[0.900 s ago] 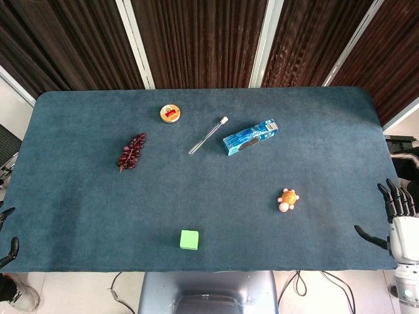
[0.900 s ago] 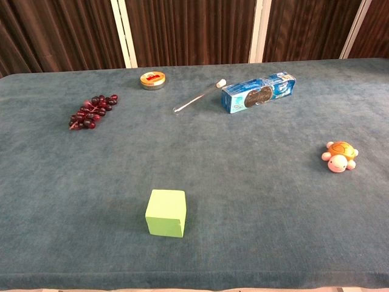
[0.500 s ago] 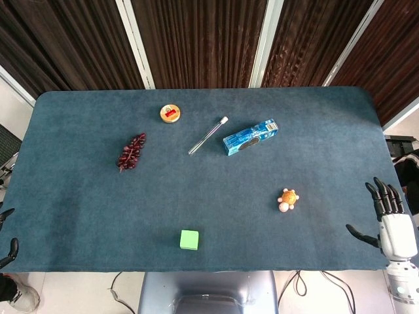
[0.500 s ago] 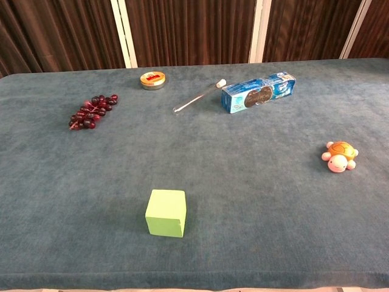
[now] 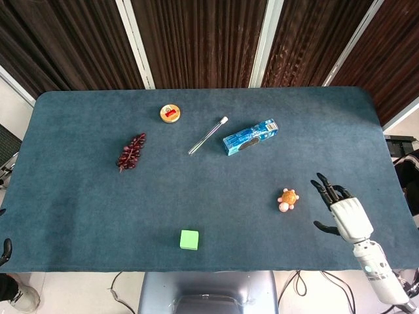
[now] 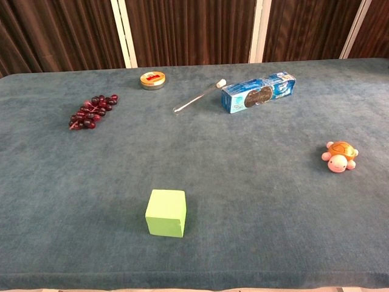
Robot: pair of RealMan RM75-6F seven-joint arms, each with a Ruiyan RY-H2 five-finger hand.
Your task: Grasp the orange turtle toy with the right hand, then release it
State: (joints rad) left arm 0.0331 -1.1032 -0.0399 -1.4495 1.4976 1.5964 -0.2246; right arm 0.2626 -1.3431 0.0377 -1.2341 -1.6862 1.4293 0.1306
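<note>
The orange turtle toy [image 5: 287,199] with pink head and feet sits on the blue table cloth [image 5: 216,196] at the right; the chest view shows the turtle [image 6: 340,156] near its right edge. My right hand [image 5: 342,211] hovers over the table a short way to the right of the turtle, fingers spread and holding nothing, apart from the toy. Of my left hand [image 5: 5,247] only a dark fingertip shows at the far left edge beyond the table's front corner. Neither hand appears in the chest view.
A green cube [image 5: 189,239] lies near the front edge. Further back are a bunch of dark grapes [image 5: 131,152], a round tin [image 5: 170,114], a glass tube [image 5: 208,135] and a blue box [image 5: 249,136].
My right hand has moved left from beyond the table's right edge to over the cloth, closer to the turtle. The left hand has slipped further out of view. The objects have not moved.
</note>
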